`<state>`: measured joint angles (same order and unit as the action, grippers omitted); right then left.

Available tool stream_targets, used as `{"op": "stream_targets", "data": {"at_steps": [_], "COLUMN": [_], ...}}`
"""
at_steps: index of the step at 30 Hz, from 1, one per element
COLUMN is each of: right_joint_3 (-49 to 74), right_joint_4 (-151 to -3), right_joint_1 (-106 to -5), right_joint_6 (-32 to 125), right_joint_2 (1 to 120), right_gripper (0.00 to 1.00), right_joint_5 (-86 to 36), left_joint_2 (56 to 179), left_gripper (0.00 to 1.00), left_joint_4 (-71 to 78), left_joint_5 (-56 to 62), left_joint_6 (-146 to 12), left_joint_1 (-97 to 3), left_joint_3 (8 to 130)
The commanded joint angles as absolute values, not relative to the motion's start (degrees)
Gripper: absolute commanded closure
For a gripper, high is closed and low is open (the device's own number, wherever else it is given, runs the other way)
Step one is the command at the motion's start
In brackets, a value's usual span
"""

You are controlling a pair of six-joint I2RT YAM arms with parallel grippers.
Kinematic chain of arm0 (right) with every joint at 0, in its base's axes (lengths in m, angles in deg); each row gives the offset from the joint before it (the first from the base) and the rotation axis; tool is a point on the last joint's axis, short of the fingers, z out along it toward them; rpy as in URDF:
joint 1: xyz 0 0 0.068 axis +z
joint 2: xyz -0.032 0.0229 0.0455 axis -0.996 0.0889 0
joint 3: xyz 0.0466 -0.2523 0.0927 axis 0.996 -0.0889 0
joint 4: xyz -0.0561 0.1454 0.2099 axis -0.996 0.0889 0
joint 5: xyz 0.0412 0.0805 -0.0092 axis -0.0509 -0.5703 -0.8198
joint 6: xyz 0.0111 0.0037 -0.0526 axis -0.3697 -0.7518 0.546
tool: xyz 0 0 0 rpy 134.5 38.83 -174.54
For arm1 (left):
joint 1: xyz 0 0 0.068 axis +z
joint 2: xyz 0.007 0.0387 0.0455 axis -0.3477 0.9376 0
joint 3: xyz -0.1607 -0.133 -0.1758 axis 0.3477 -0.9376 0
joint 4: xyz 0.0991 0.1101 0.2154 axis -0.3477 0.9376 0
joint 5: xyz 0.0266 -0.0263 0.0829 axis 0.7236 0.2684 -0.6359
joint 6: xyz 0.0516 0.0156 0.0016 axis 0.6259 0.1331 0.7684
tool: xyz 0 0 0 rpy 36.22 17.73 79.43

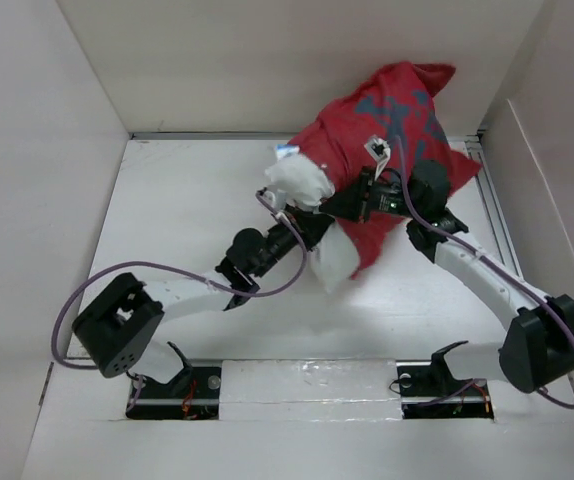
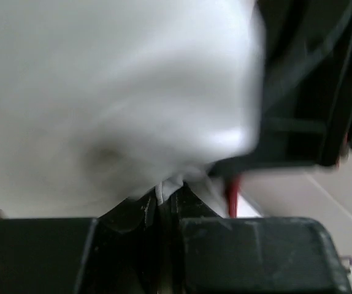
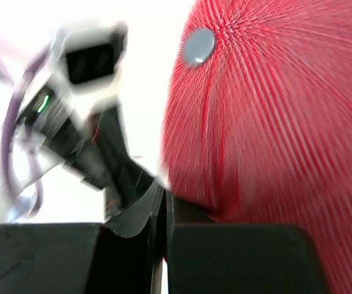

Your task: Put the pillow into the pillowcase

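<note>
Pillow (image 1: pixel 302 182) lies toward the far right of the bench (image 1: pixel 187 220), partly covered by the pillowcase (image 1: pixel 397 125). White stuffing shows at the left end and again along the near edge. The case is bunched over it, red with grey-blue marks on top, its far corner rising against the back wall.

Left fingers (image 2: pixel 133 211): pressed together, a sliver of white pillow fabric pinched between them. The pillow fills most of the left wrist view, blurred.

Right fingers (image 3: pixel 136 211): closed, tips meeting at the edge of the red cloth and gripping it. Both arms meet at the open mouth of the case.
</note>
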<state>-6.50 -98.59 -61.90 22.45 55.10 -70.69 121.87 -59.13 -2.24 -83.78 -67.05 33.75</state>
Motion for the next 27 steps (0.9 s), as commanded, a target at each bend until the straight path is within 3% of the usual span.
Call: {"op": "stream_targets", "data": {"at_steps": [1, 5, 9, 15, 20, 27], "right_joint_3": [-6.1, -12.9, -11.8, 7.4, 17.5, 29.7], "right_joint_4": [-88.4, -102.7, -109.2, -82.0, -82.0, -82.5], "right_joint_1": [-65.1, -67.9, -65.5, -49.7, -41.2, -29.8], "right_joint_6": [28.6, 19.9, 16.9, 32.2, 29.2, 26.1], "right_joint_2": [56.9, 63.7, 64.4, 67.0, 69.7, 73.2], "right_gripper": [1.00, 1.00, 1.00, 1.00, 1.00, 1.00], "right_joint_5": [-58.8, -69.3, -75.3, -70.3, -74.8, -79.9], "left_joint_2": [126.1, 126.7, 124.0, 123.3, 123.8, 108.2], "left_gripper": [1.00, 1.00, 1.00, 1.00, 1.00, 1.00], "left_joint_4": [-63.9, -66.8, -65.7, -67.8, -74.4, -65.5], "left_joint_5": [0.7, -2.2, -6.5, -16.0, -19.6, -19.0], "left_joint_6": [-85.0, -85.0, -85.0, -87.7, -91.4, -87.0], "left_joint_1": [-72.4, -75.5, -76.1, -75.5, -68.6, -59.4], "left_joint_3": [34.8, 32.7, 30.1, 21.0, 14.8, 19.9]}}
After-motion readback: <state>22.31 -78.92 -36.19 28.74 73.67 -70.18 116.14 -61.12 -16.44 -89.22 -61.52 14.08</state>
